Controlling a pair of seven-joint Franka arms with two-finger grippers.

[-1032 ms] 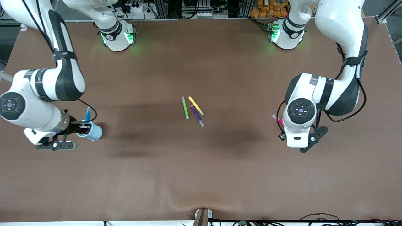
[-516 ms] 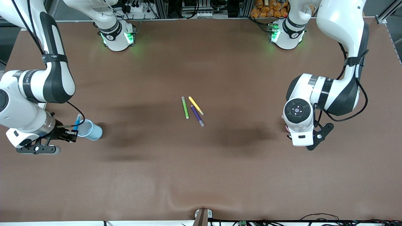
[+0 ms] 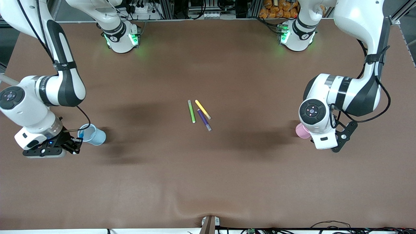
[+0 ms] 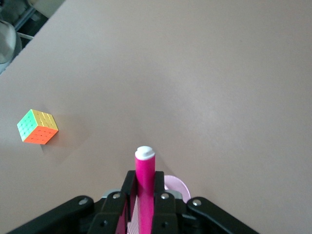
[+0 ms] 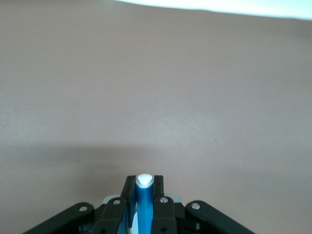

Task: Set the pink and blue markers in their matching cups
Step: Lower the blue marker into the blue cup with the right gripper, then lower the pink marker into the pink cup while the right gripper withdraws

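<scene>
The light blue cup [image 3: 96,136] stands toward the right arm's end of the table. My right gripper [image 3: 76,141] is beside its rim, shut on the blue marker [image 3: 81,133], whose lower end reaches into the cup's mouth. In the right wrist view the blue marker [image 5: 144,201] stands upright between the fingers [image 5: 127,189], pale cap up. The pink cup [image 3: 302,131] stands toward the left arm's end, half under the left wrist. My left gripper [image 4: 145,181] is shut on the pink marker [image 4: 145,170], held upright just over the pink cup's rim [image 4: 179,185]. The front view hides that marker.
A green marker [image 3: 191,111], a yellow marker [image 3: 202,109] and a purple marker [image 3: 204,120] lie together at the table's middle. A colourful puzzle cube [image 4: 37,126] sits on the table in the left wrist view.
The right gripper swung off the blue cup and came back beside it, lowering the blue marker into its mouth. The left wrist shifted toward its end of the table, uncovering the pink cup.
</scene>
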